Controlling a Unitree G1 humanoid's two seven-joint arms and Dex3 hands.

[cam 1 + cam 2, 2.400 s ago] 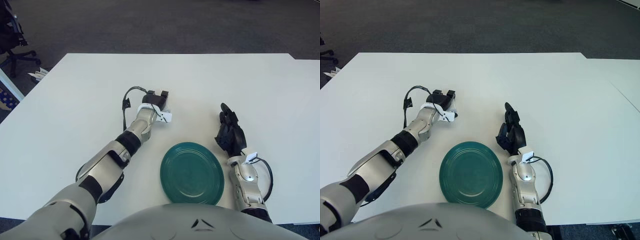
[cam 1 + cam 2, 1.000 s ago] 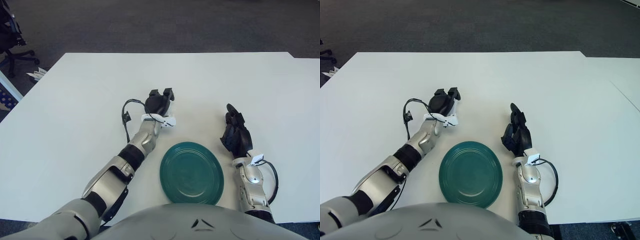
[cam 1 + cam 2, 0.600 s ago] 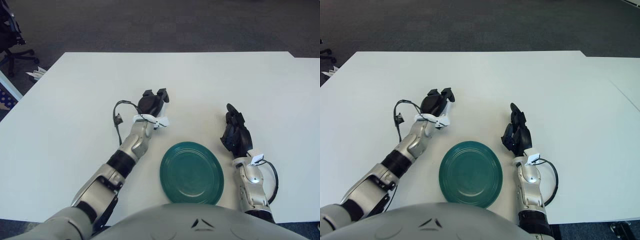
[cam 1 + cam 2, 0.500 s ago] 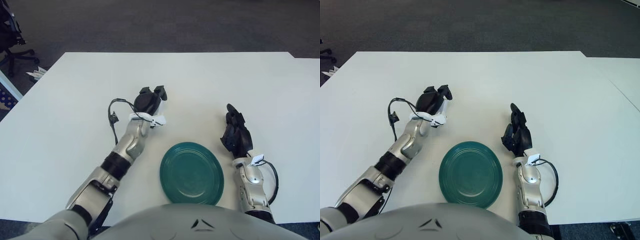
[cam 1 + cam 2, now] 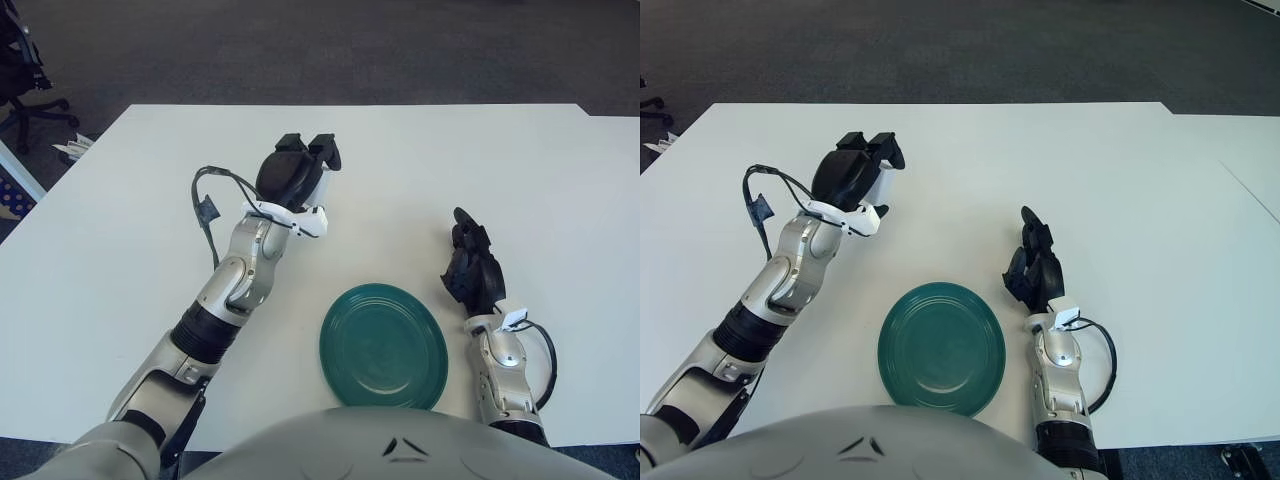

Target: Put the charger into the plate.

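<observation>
Up there the left hand [image 5: 295,172] hung raised over the white desk [image 5: 120,230], its dark fingers [image 5: 328,150] curled round a pale block that looked like the charger [image 5: 312,184]. Only a sliver showed between them, so the grip was a judgement. Holding it high made sense: it cleared the rim of the green plate [image 5: 384,346], which sat empty near the desk's front edge, down and to the right of the load. The right hand [image 5: 472,268] stood parked just beside the plate's right side, its fingers open, holding nothing, out of the way.
</observation>
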